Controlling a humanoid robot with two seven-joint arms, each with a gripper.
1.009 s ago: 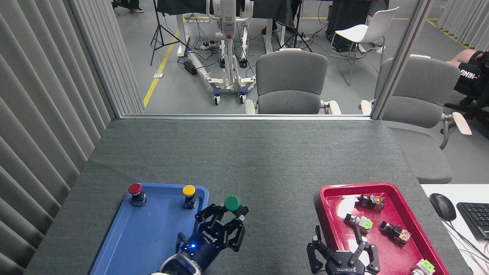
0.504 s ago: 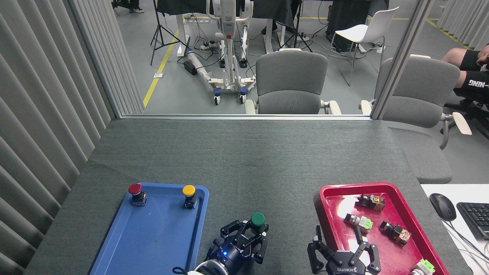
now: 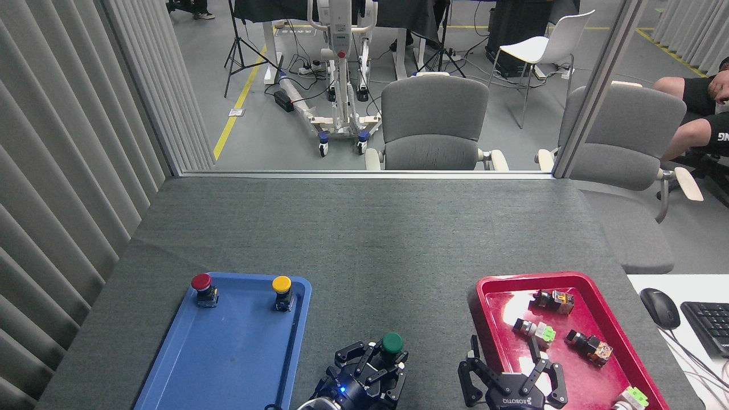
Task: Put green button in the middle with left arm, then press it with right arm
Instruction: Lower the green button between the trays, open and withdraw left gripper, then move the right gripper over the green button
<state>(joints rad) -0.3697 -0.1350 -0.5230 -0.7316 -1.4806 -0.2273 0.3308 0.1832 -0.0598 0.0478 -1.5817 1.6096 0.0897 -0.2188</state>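
Observation:
The green button (image 3: pixel 392 343), dark-green cap up, stands between the opening fingers of my left gripper (image 3: pixel 385 359), which is letting go of its black base on the bare grey tabletop (image 3: pixel 364 245) between the two trays. My right gripper (image 3: pixel 507 370) stands open at the bottom edge, its fingers spread over the near-left rim of the red tray (image 3: pixel 484 296), a short way right of the green button.
The blue tray (image 3: pixel 228 353) at left carries a red-capped button (image 3: pixel 201 284) and a yellow-capped button (image 3: pixel 281 287) along its far edge. Several small switch parts lie in the red tray. A mouse (image 3: pixel 659 307) and keyboard (image 3: pixel 709 324) sit beyond the table's right edge.
My left gripper has carried the green button right and toward me, from the blue tray's edge to the strip of tabletop between the trays, lowering it. The right gripper has stayed put.

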